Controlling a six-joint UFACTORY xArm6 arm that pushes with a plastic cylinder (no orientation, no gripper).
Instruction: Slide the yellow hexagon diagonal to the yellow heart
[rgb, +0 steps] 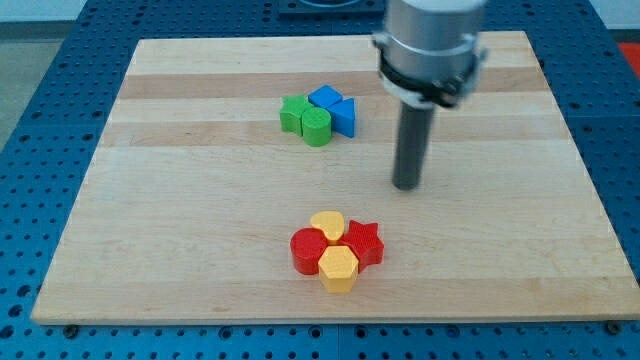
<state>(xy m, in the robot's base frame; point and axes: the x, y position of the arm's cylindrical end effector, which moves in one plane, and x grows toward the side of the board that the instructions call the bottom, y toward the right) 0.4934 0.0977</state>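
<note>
Red round block, touching the yellow hexagon block's left | yellow hexagon block, bottom of the cluster, touching the yellow heart block above-left of it | dark rod's tip, bare, holding nothing, well above-right of the hexagon | task: hexagon seemingly diagonal already, perhaps little left.

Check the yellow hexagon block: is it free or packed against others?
Packed: yellow hexagon block touches the red cylinder block and red star block.

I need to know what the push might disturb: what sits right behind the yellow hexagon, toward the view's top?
Behind the yellow hexagon sit the red cylinder, the yellow heart and the red star, all packed together. Their touching sides are hidden. My tip stands apart, farther up and right.
</note>
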